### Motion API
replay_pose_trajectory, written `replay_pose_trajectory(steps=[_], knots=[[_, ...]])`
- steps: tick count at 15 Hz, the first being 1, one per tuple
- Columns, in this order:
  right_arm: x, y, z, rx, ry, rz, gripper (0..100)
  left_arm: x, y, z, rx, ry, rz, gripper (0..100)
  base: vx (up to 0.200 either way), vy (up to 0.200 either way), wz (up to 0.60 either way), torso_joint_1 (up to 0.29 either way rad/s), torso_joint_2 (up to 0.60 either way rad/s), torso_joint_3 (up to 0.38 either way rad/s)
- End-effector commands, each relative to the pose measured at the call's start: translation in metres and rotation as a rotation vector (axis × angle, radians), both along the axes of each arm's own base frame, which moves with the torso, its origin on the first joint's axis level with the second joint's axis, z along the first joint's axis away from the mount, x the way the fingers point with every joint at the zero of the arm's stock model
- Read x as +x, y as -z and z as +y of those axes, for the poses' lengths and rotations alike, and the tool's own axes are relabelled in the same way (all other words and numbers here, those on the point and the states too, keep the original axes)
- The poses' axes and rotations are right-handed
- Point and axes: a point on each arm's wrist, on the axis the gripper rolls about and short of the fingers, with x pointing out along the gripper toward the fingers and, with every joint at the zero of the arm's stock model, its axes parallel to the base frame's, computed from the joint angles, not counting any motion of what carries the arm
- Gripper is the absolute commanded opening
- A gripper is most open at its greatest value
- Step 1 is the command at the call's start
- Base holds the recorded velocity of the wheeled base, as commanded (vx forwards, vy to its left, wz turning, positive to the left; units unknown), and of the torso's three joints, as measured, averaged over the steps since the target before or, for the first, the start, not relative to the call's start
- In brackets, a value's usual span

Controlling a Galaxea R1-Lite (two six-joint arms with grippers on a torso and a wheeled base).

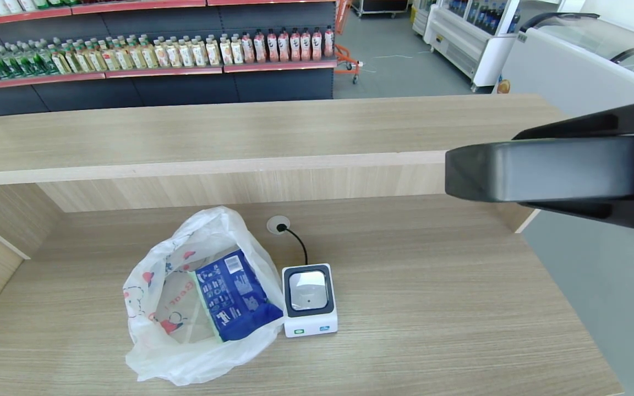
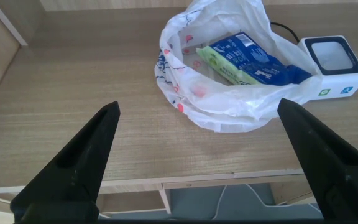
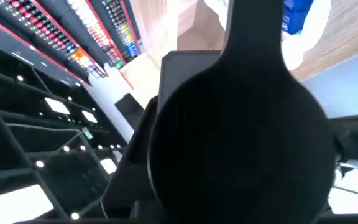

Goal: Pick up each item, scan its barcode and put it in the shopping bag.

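The bag (image 1: 185, 363) is holding a blue pack (image 1: 234, 294) at the table's (image 1: 432, 308) front. The left jaws are gaping; right jaws, partly closed.

Blue packet (image 1: 237, 302) bears a barcode (image 1: 234, 265); print illegible

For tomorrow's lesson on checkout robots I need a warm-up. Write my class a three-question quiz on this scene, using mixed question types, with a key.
1. True or false: the blue packet lies inside the shopping bag.
2. Seen from the robot, the scanner stands: A to the bag's left, B to the bag's right, C inside the bag.
3. Fill in: the left tool is ____ (open or shut) and holds nothing.
Key: 1 true; 2 B; 3 open.
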Motion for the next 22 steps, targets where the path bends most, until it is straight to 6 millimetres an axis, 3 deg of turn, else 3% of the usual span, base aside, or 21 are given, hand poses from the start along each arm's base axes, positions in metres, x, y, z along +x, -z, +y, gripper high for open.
replay_pose_trajectory(steps=[1,5,11,22], knots=[[0.005,0.005,0.005,0.019,0.013,0.053,0,0.000,0.000,0.000,0.000,0.001,0.000,100,0.000,0.000,0.00,0.000,0.00,0.000],[0.017,0.009,0.017,0.125,0.057,0.177,0,0.000,0.000,0.000,0.000,0.001,0.000,100,0.000,0.000,0.00,0.000,0.00,0.000],[0.014,0.009,0.045,0.225,0.026,0.381,0,0.000,0.000,0.000,0.000,-0.001,0.000,100,0.000,0.000,0.00,0.000,0.00,0.000],[0.025,0.024,0.085,0.352,0.033,0.549,0,0.000,0.000,0.000,0.000,0.001,0.000,100,0.000,0.000,0.00,0.000,0.00,0.000]])
